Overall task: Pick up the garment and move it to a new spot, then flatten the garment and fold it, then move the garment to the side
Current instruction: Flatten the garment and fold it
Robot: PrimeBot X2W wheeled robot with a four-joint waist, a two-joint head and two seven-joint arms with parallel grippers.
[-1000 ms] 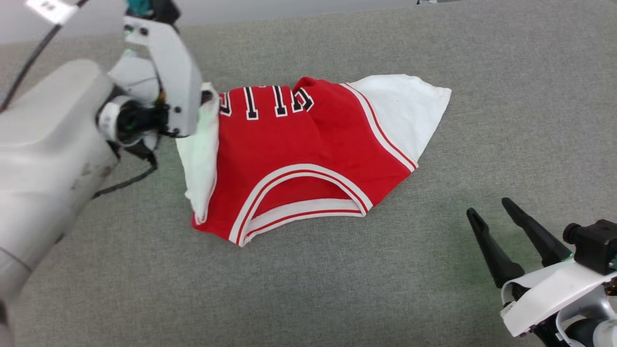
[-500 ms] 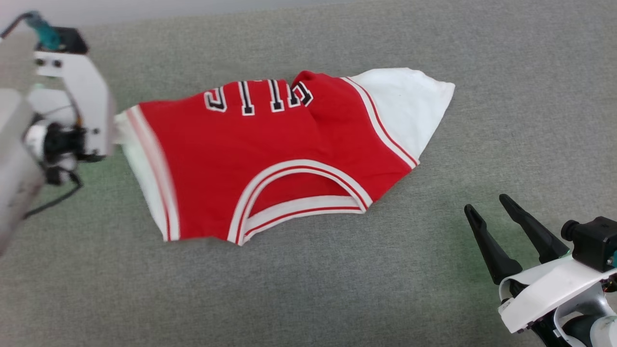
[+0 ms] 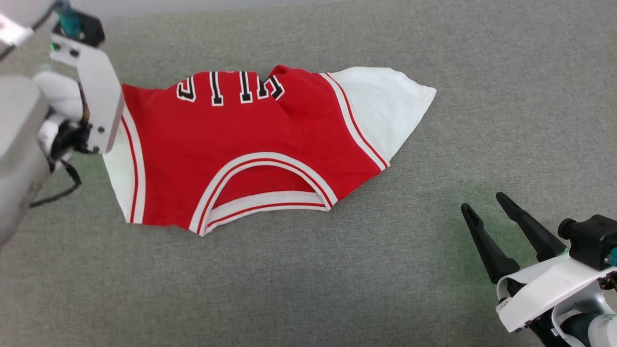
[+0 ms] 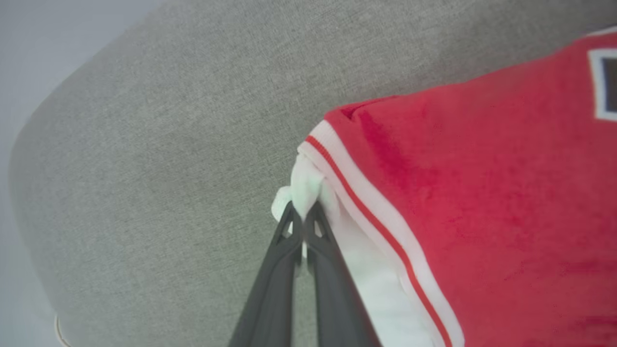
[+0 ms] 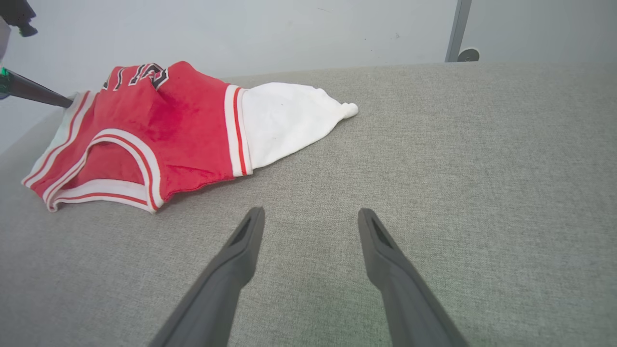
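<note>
The garment [image 3: 231, 140], a red jersey with white sleeves, striped trim and black lettering, lies spread on the grey table, neck opening towards me. My left gripper [image 4: 302, 217] is shut on the white left sleeve at the garment's [image 4: 482, 193] edge. In the head view its white wrist plate [image 3: 99, 91] covers the fingers at the garment's left end. My right gripper [image 3: 482, 202] stands open above bare table at the lower right, well clear of the garment's right sleeve [image 3: 385, 101]. The right wrist view shows my right gripper [image 5: 311, 212] with nothing between its fingers and the garment [image 5: 159, 120] at the far left.
The grey fabric table [image 3: 337, 279] reaches across the whole head view. Its rounded edge [image 4: 48, 120] lies well off to the left of the held sleeve. A metal pole [image 5: 455, 29] stands beyond the table's far edge against a pale wall.
My left gripper has drawn the left sleeve out to the left, unfolding it and spreading the garment wider. The whole garment has slid a little left. The right gripper has hardly moved.
</note>
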